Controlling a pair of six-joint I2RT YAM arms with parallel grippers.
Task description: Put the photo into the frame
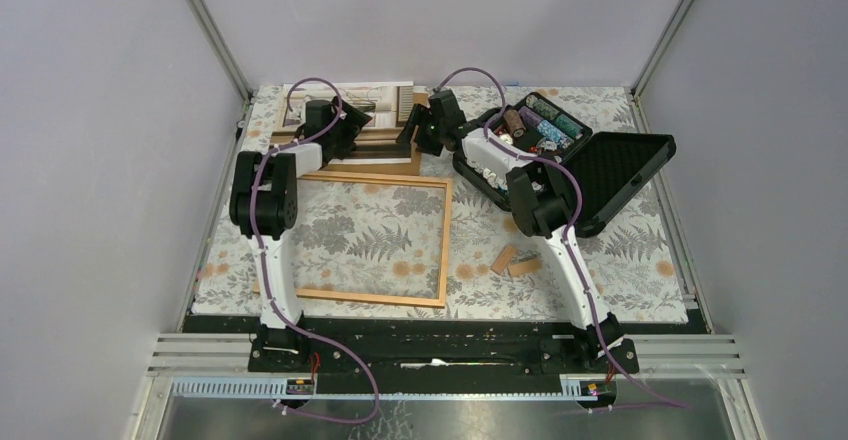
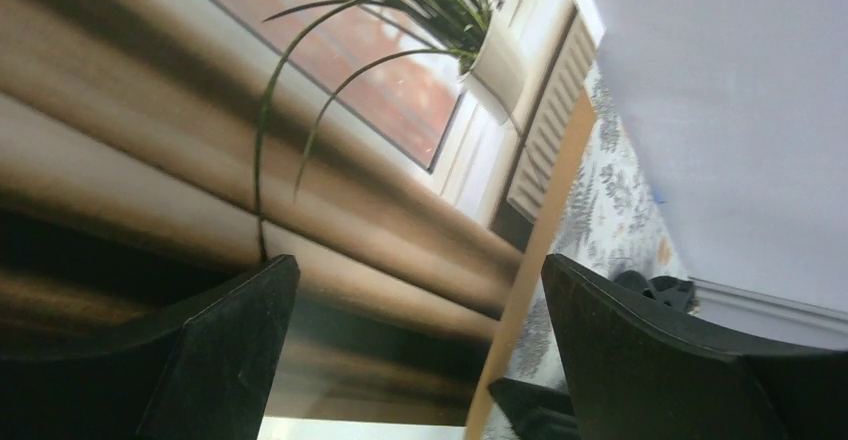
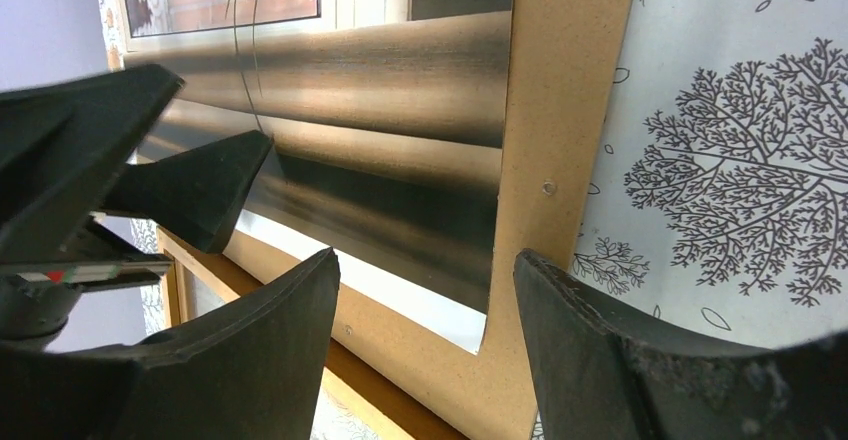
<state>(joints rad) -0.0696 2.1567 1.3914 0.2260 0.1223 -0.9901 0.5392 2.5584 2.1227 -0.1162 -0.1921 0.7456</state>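
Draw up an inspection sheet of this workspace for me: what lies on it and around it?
Surface: table under a fern-print cloth, lying flat.
Job's things: frame lies empty by the left arm; photo lies picture-up on a brown backing board at the far edge.
Clutter: open black case holding rolls, on the right; two small wooden blocks beside the frame.
Pincers: left pincer open, over the photo; right pincer open, over the board's edge. Neither holds anything.
Cables: purple cables, one along each arm.
Surroundings: plain grey walls on three sides; metal rails along the front and in the corners.
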